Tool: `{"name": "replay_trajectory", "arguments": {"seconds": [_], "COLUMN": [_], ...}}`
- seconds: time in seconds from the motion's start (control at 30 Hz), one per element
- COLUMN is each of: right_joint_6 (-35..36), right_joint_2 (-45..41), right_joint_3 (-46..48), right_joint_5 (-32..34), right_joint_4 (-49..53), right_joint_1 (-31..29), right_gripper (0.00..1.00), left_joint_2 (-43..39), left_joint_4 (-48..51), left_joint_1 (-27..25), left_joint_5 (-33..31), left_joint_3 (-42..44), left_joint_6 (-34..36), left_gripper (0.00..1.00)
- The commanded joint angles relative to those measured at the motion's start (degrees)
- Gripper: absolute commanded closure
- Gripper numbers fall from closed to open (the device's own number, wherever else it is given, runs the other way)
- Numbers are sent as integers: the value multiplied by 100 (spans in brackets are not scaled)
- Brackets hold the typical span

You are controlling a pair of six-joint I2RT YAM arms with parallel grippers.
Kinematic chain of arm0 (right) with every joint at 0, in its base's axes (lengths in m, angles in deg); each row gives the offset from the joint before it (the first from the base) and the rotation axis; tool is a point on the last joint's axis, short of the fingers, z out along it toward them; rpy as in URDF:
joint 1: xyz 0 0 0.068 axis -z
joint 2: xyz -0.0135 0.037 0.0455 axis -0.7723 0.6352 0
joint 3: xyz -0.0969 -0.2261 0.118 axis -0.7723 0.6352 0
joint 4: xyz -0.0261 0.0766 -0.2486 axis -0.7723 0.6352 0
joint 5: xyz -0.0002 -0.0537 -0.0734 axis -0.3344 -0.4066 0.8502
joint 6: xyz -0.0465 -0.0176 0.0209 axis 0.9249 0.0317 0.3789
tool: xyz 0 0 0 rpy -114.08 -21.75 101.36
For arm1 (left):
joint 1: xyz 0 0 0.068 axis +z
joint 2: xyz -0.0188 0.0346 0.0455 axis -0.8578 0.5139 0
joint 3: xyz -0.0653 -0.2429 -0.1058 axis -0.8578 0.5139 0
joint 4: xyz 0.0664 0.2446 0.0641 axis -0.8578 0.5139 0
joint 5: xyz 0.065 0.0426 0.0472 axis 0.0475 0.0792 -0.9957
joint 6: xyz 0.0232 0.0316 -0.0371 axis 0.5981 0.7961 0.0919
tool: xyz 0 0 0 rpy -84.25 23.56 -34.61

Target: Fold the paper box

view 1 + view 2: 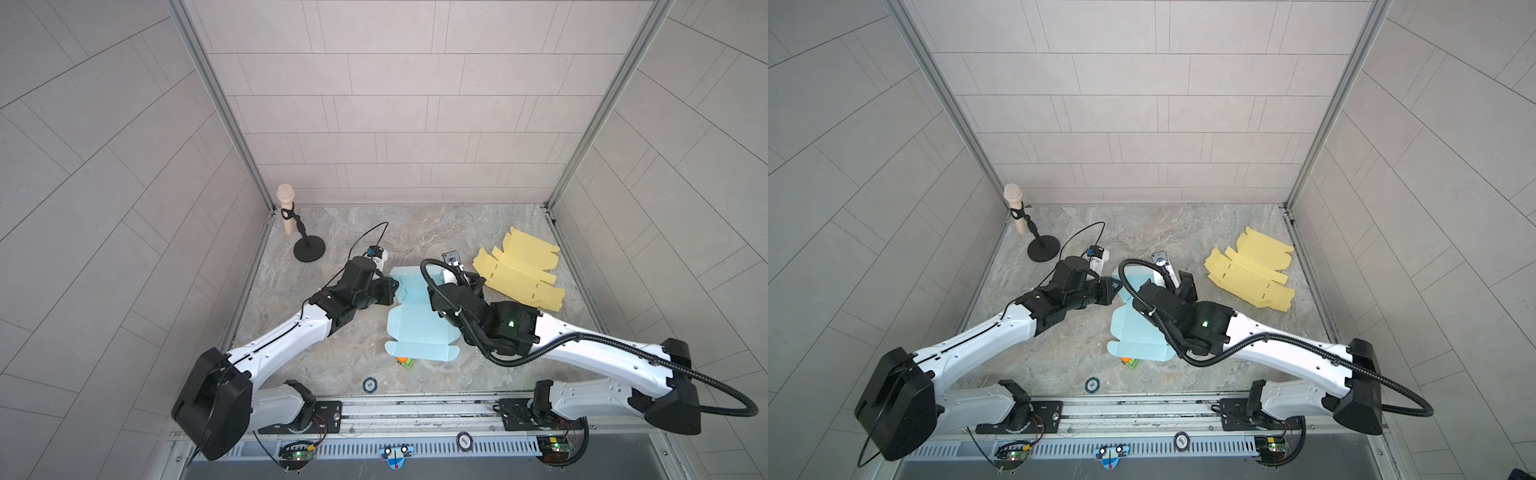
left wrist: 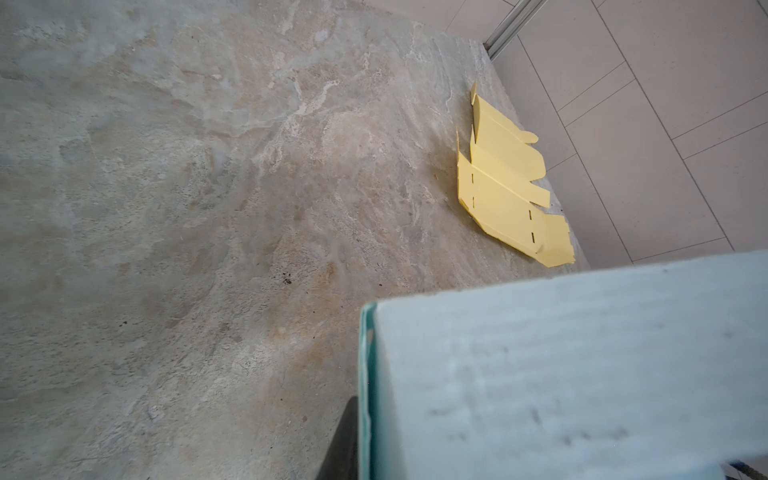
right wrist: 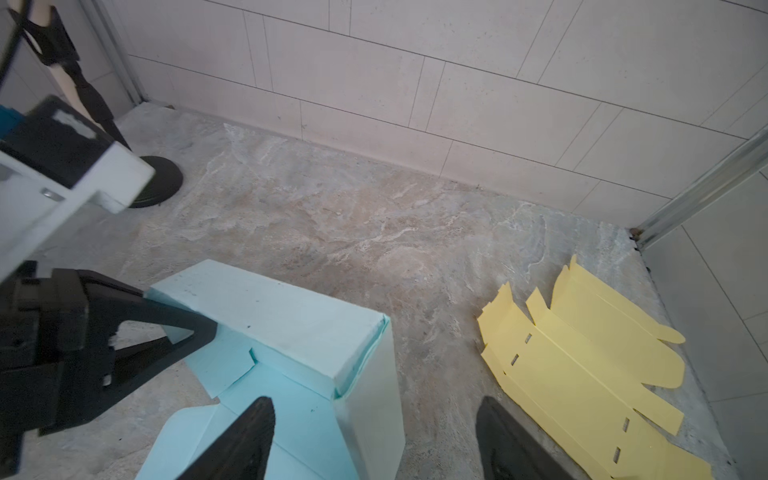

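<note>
The left gripper [image 3: 203, 334] pinched an upright wall of the matte, pale-blue paper box [image 3: 291, 316]; the right gripper [image 3: 376, 401] gaped wide near its other corner.

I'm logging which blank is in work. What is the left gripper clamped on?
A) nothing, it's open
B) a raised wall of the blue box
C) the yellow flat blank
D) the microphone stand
B: in the right wrist view the left gripper is pinched shut on a raised wall of the blue box, while the yellow blank lies flat, apart from it.
</note>
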Motion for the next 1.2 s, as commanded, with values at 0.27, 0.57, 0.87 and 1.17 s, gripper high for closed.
{"name": "replay_trajectory", "arguments": {"seconds": [0.27,0.57,0.87,1.17], "right_joint_6": [-185,317,450,213], "right_joint_2": [-1092,-87,1021,2179], "right_joint_3": [485,281,65,-530], "right_joint_5": [-2287,-3976,-4975,-5725], "right_joint_4": [-447,-807,-1185,-1393], "right_joint_1": [2050,3076,3235,3486], "right_gripper": [14,14,15,16], "left_joint_2": [536,1419,2032,2400], "left_joint_4": [-91,-324,-430,-769], "left_joint_1": [-33,-128,-279,-279], "left_joint_5": [-252,-783,-1225,-1461], "left_joint_3": [-318,-699,-925,-873], "left_joint_6": [950,1312,1737,1795], "left_gripper": [86,86,87,85]}}
